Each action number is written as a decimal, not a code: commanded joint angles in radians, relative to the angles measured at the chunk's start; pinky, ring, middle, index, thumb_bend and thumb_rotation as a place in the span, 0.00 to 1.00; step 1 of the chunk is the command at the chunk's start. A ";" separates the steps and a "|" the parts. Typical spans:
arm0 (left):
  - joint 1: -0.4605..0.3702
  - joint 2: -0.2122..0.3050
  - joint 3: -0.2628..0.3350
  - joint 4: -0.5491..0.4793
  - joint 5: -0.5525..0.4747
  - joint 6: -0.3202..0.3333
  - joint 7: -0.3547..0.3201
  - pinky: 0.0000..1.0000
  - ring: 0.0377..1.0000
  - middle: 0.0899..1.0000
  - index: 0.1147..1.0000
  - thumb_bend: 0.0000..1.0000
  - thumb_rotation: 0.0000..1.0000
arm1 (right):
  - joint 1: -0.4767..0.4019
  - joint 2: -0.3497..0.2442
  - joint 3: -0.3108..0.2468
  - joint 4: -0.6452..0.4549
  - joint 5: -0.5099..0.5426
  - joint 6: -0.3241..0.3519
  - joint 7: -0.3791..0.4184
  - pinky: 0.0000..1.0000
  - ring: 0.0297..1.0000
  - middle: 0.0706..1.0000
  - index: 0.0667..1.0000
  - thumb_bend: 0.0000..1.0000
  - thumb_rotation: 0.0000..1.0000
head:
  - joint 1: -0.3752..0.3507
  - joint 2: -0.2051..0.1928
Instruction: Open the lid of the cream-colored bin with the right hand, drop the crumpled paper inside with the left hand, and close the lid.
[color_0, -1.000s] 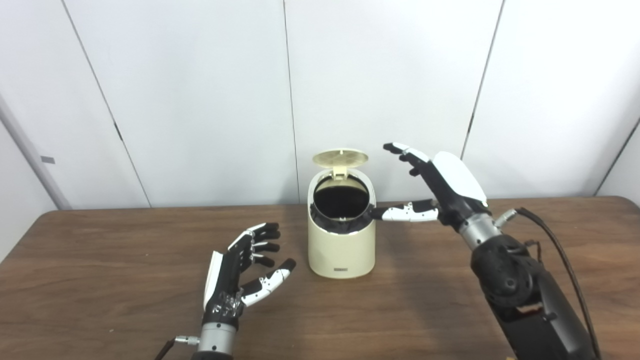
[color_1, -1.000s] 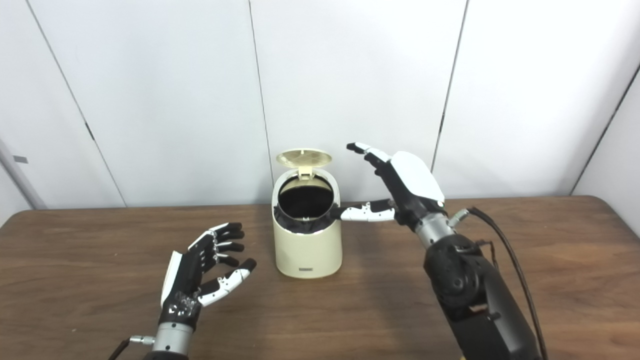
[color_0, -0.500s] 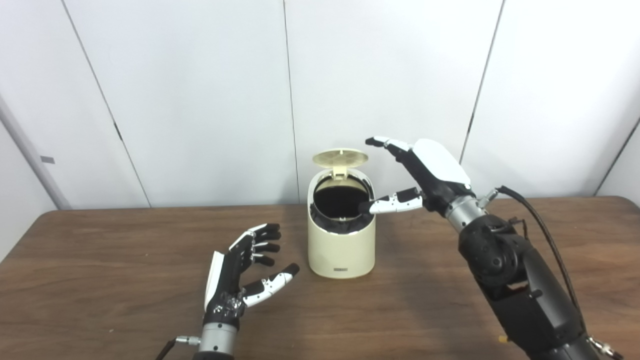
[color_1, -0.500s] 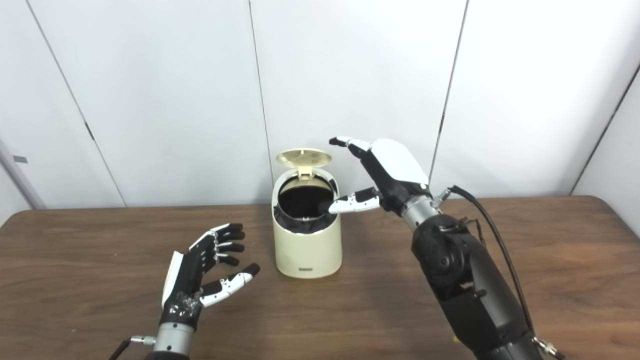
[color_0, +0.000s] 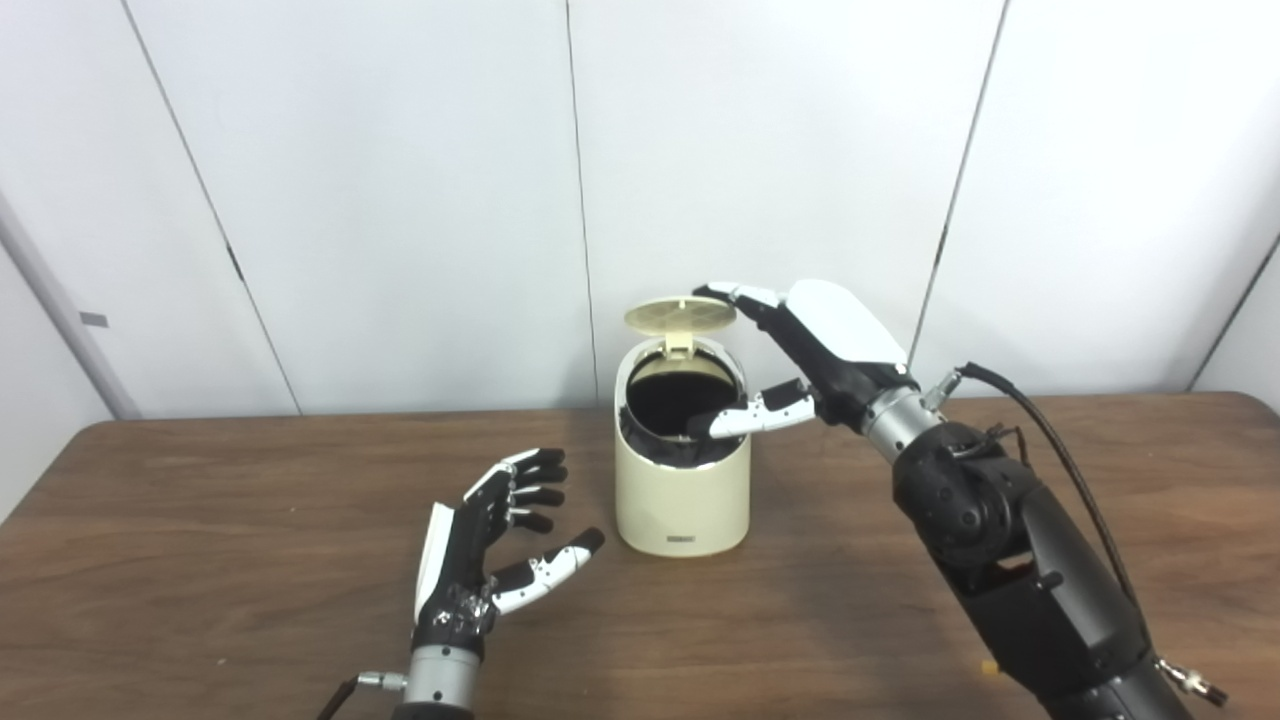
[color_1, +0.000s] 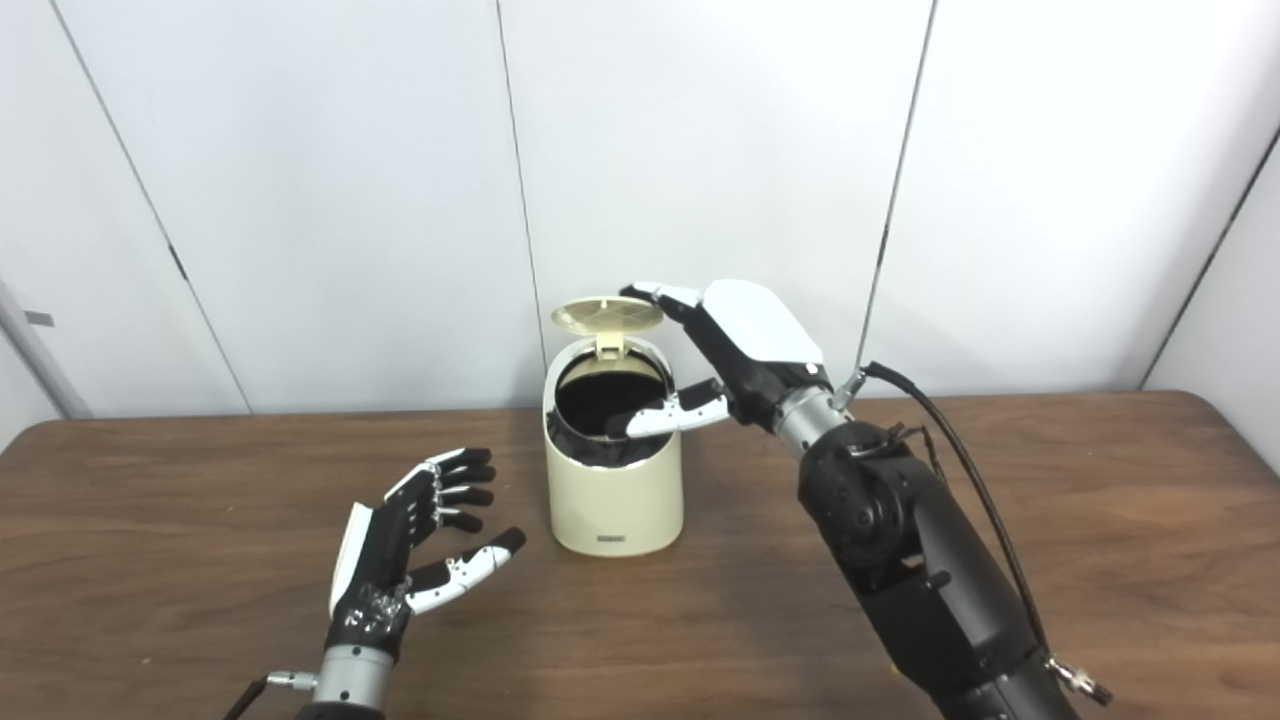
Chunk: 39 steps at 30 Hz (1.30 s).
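The cream-colored bin stands on the wooden table with its round lid tipped up and open, showing a dark liner inside. My right hand is open beside the bin's right side. Its fingertips are at the lid's right edge and its thumb reaches over the bin's opening. My left hand is open and empty above the table, left of and nearer than the bin. No crumpled paper shows in either view.
White wall panels stand right behind the table's far edge. A black cable loops off my right forearm.
My right hand has moved left toward the bin, from beside it to the lid's edge, with the thumb now over the opening. The left hand has hardly moved. The lid stays open.
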 joint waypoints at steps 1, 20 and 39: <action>-0.025 -0.006 -0.002 -0.022 0.012 -0.011 0.015 0.56 0.65 0.70 0.72 0.72 0.09 | -0.056 0.000 -0.004 -0.046 -0.009 -0.016 0.004 0.74 0.86 0.83 0.82 0.72 0.51 | 0.000 0.002; -0.019 -0.007 -0.001 -0.052 0.002 0.004 0.005 0.55 0.64 0.70 0.71 0.72 0.06 | 0.001 -0.023 0.008 -0.187 -0.044 -0.002 0.119 0.80 0.89 0.78 0.79 0.72 0.49 | 0.006 0.041; -0.017 -0.001 -0.005 -0.081 0.001 0.033 -0.005 0.56 0.65 0.70 0.70 0.73 0.09 | 0.045 -0.039 0.018 -0.138 -0.077 -0.030 0.126 0.82 0.86 0.69 0.70 0.71 0.52 | 0.014 0.081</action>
